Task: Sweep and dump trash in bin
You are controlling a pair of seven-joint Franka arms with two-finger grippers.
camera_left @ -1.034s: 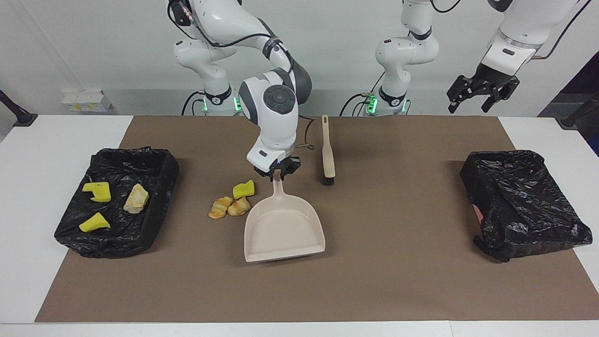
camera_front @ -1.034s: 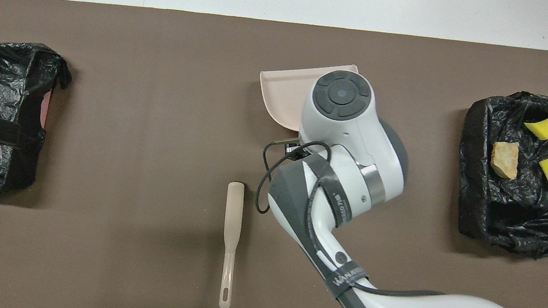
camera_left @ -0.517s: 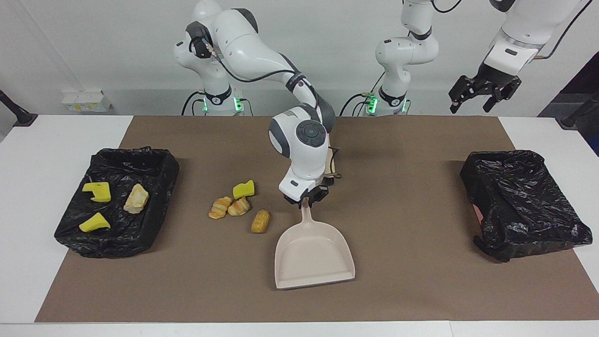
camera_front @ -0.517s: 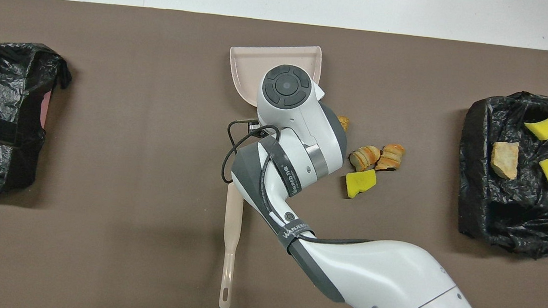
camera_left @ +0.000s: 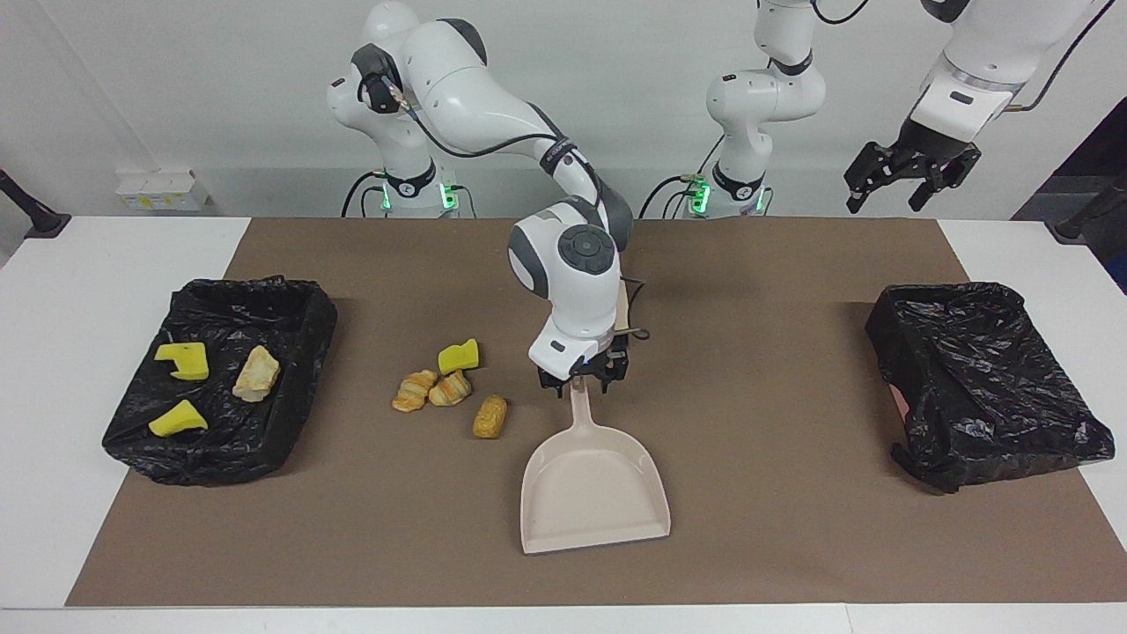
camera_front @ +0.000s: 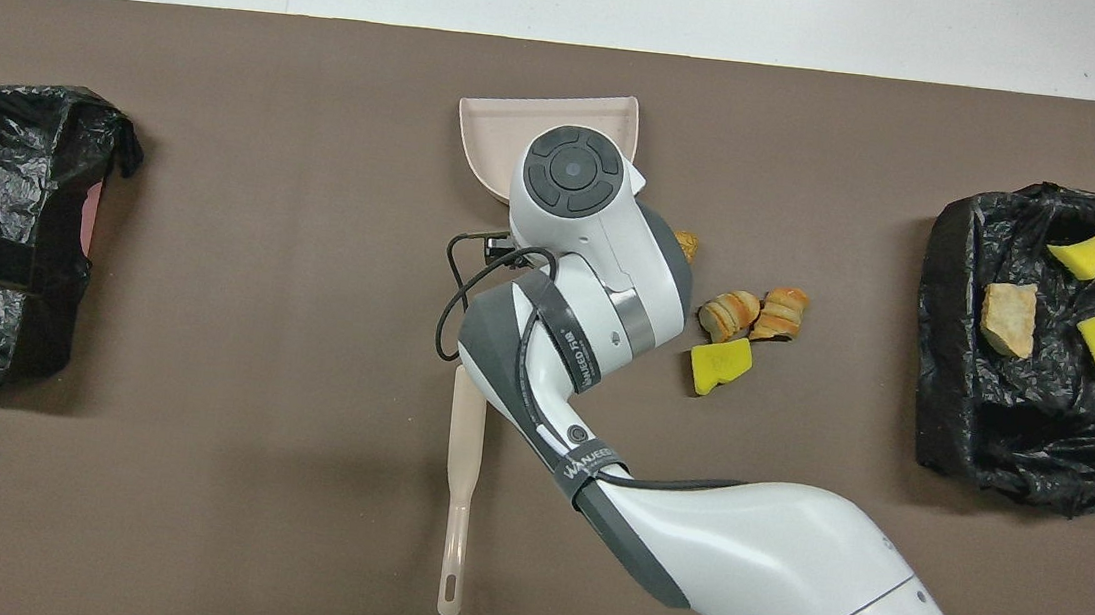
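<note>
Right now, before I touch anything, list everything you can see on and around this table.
Sponge chunks: three, yellow; one on the mat, two in the bin at the right arm's end.
Pastries: three, golden-brown; on the mat beside the loose sponge chunk.
Lump: one, pale beige; in that same bin.
Bins: two, black-lined; one at each end of the mat.
Dustpan: one, beige; flat on the mat, empty.
Brush: one, beige handle; nearer the robots than the dustpan, bristles hidden.
Mat: one, brown; on the table.
Table: one, white.
Right tool: open, at the dustpan's handle.
Left tool: open, raised at the left arm's end, waiting.
</note>
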